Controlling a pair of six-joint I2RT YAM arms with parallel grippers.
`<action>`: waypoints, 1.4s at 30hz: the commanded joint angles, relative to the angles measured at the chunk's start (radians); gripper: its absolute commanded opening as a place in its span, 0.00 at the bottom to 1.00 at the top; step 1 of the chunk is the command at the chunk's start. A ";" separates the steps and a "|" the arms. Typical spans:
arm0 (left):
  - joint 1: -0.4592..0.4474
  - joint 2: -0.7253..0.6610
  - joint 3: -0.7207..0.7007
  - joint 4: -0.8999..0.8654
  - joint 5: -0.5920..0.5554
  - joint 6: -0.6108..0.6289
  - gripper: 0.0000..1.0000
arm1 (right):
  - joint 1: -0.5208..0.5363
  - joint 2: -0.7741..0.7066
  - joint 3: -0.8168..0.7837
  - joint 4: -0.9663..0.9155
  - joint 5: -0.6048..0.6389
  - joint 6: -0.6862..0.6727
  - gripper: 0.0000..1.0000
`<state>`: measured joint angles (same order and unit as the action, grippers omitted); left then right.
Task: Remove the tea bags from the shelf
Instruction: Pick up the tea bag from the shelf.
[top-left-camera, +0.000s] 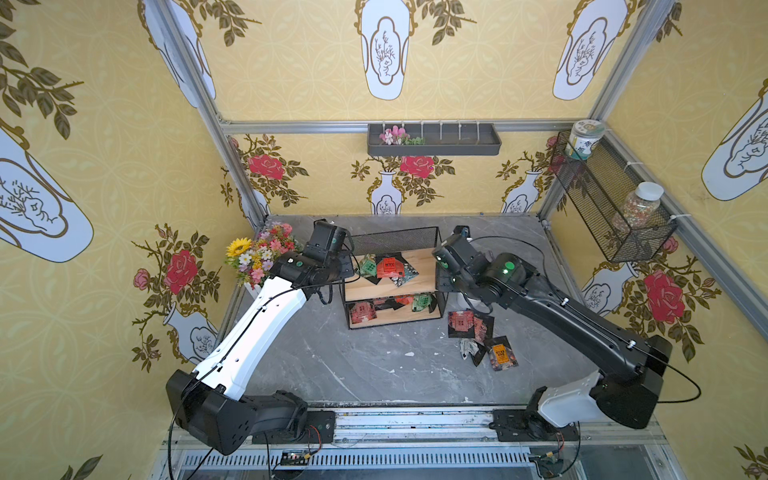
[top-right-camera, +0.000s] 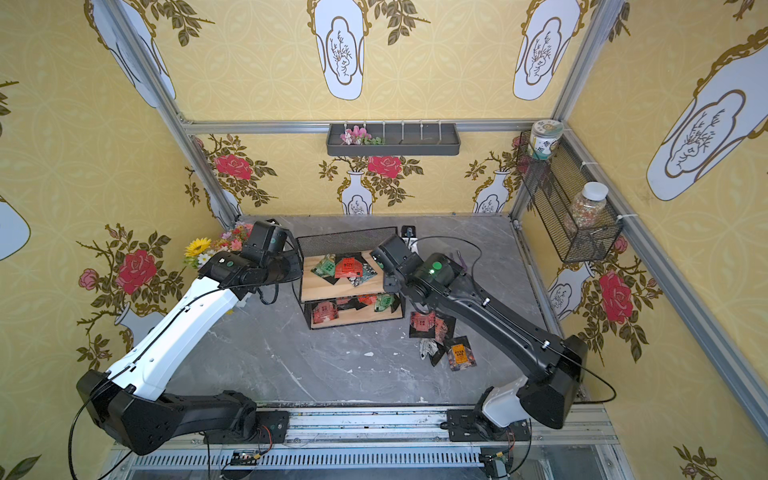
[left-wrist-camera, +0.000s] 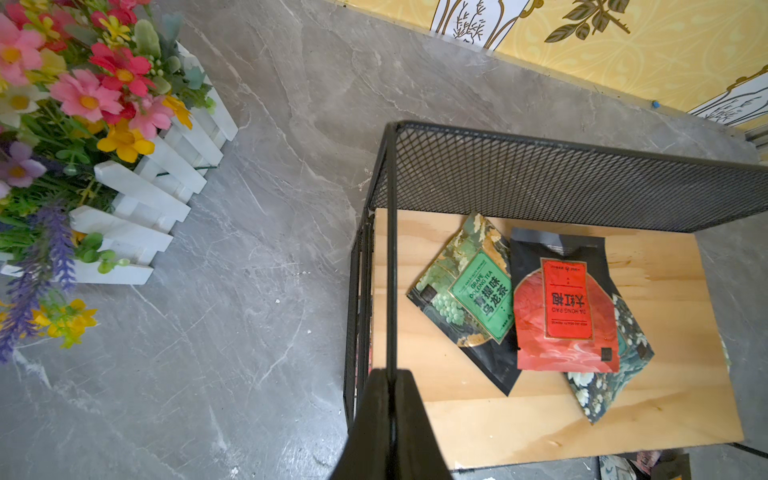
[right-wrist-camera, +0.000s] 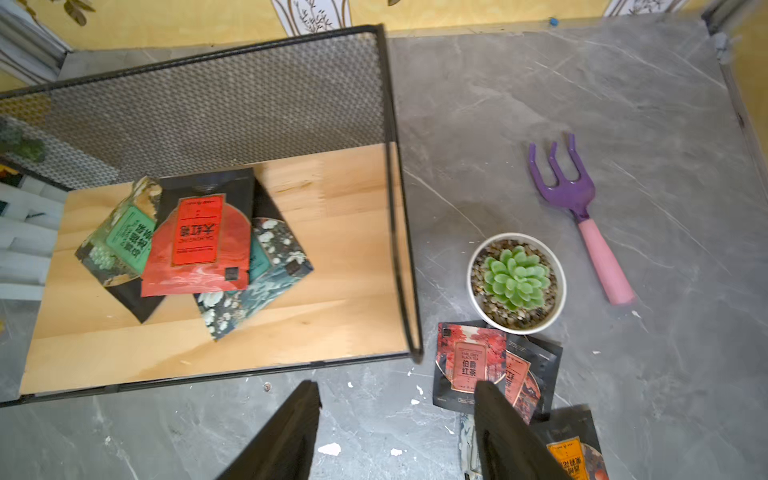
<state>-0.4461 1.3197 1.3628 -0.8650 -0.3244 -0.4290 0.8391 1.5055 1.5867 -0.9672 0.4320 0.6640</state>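
Mesh-backed shelf (top-left-camera: 424, 270) upright; tea bags (left-wrist-camera: 565, 316) overlapping on both tiers, others alongside.

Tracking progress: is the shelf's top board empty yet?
Not empty. A green tea bag, a red tea bag and a dark flowered one overlap on the top board.

Walls around me: yellow wallpaper (top-left-camera: 291, 70) printed with white vases, red roses, dark leaves.
Corners: aluminium posts (top-left-camera: 195, 87).
Floor under me: grey marbled tabletop (top-left-camera: 332, 365).
Back wall: long dark grey tray (top-left-camera: 434, 148), hung high.
Right wall: black mesh basket (top-left-camera: 590, 195) holding two jars (top-left-camera: 584, 139).
Front edge: metal rail (top-left-camera: 415, 419).
Light: soft and even.
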 joint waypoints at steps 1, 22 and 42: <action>-0.001 -0.002 -0.002 0.047 0.002 -0.008 0.00 | 0.024 0.116 0.122 0.006 -0.059 -0.090 0.65; -0.002 -0.004 -0.003 0.041 0.005 -0.013 0.00 | -0.001 0.642 0.676 -0.081 -0.162 -0.178 0.73; -0.001 -0.005 -0.007 0.040 0.006 -0.011 0.00 | -0.018 0.681 0.582 -0.053 -0.192 -0.178 0.56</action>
<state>-0.4473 1.3163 1.3590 -0.8646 -0.3233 -0.4374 0.8284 2.1853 2.1944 -0.9798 0.2646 0.4717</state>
